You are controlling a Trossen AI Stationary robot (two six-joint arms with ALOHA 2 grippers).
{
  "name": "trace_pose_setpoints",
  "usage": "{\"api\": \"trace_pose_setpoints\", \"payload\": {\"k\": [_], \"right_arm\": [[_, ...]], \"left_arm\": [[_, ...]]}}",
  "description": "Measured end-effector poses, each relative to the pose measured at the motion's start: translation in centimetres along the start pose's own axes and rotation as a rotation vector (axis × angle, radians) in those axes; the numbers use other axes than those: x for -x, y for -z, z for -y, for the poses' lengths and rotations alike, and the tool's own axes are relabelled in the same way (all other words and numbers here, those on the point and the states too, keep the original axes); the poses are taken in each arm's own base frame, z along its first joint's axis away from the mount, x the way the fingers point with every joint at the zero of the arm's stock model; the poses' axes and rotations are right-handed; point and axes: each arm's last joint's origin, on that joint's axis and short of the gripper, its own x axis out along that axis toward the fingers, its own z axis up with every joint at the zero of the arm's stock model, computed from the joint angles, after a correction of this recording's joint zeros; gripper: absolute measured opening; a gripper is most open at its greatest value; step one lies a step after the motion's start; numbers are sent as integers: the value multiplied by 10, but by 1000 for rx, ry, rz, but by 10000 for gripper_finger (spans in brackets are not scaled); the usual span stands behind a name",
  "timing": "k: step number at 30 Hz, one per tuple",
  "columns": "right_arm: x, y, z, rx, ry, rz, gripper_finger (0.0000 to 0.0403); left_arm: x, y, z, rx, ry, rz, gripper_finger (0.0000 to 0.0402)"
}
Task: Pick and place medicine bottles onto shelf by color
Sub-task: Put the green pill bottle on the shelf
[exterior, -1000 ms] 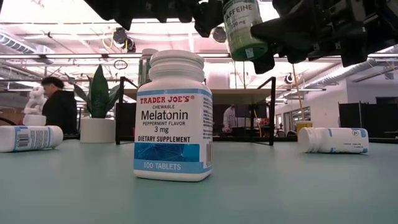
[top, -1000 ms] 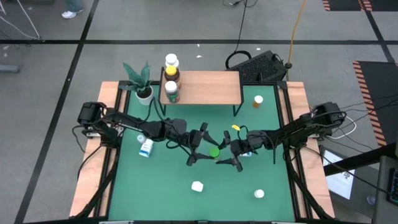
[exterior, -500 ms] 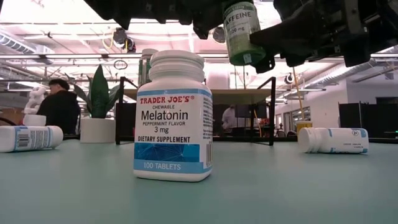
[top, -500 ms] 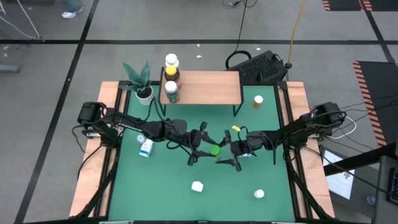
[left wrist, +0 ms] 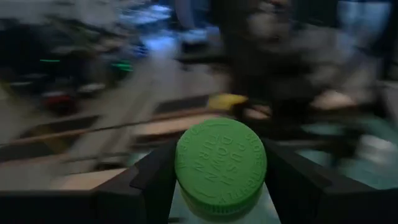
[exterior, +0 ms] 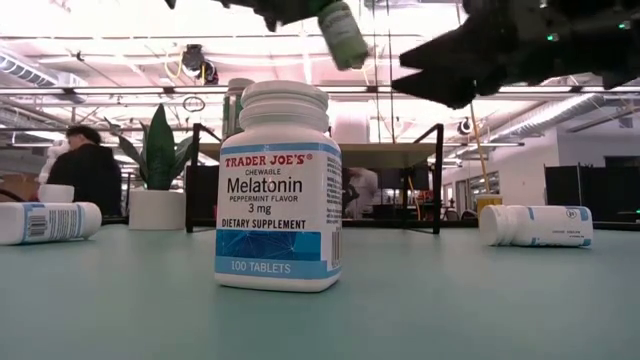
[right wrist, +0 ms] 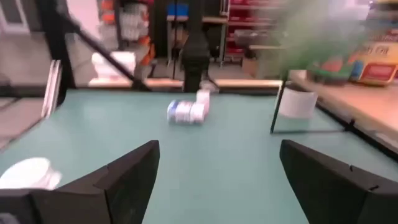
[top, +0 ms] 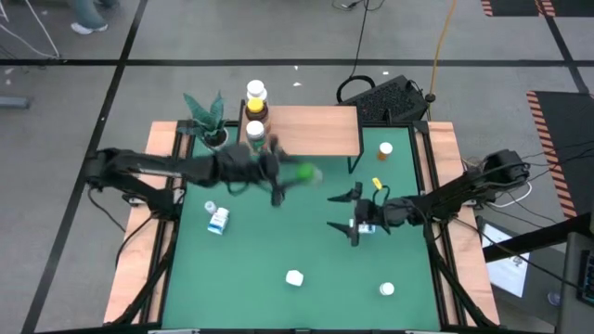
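1. The left hand (top: pixel 290 178) has swung from table centre toward the shelf (top: pixel 325 130) at 12 o'clock, gripping the green bottle (top: pixel 304 173).
2. The right hand (top: pixel 356 215) is open, empty.
3. Risk: a fast swing (cap-end grip) could tip the bottles already shelved.

Green caffeine bottle (left wrist: pixel 220 167) showing a bright green cap. Melatonin bottle (exterior: pixel 279 187) wearing white, with a red brand band and blue lower label. Desk (top: pixel 278 250) showing a green top with pale wood edges. Shelf (top: pixel 311 130) showing light wood on black legs. Orange bottle (top: pixel 384 150) carrying a white cap. Plant (top: pixel 206 111) showing green leaves in a white pot.
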Motion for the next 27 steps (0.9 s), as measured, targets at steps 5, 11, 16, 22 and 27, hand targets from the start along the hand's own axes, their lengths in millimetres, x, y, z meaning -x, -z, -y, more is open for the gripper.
{"api": "trace_pose_setpoints", "payload": {"k": [5, 11, 16, 22, 27], "right_arm": [[13, -1, 8, -55, 25, 73, 325], [18, 2, 11, -67, 33, 93, 325], [18, 2, 12, -71, 34, 96, 325], [18, 2, 12, -75, 33, 94, 325], [18, 2, 12, -74, 33, 90, 325]], "left_arm": [[19, -9, -45, 20, -99, -52, 205], [18, -40, -100, 12, -211, -175, 208], [10, -55, -148, 10, -295, -274, 220], [-16, -24, -189, 47, -259, -379, 204], [-31, -1, -211, 59, -271, -430, 223]]}}
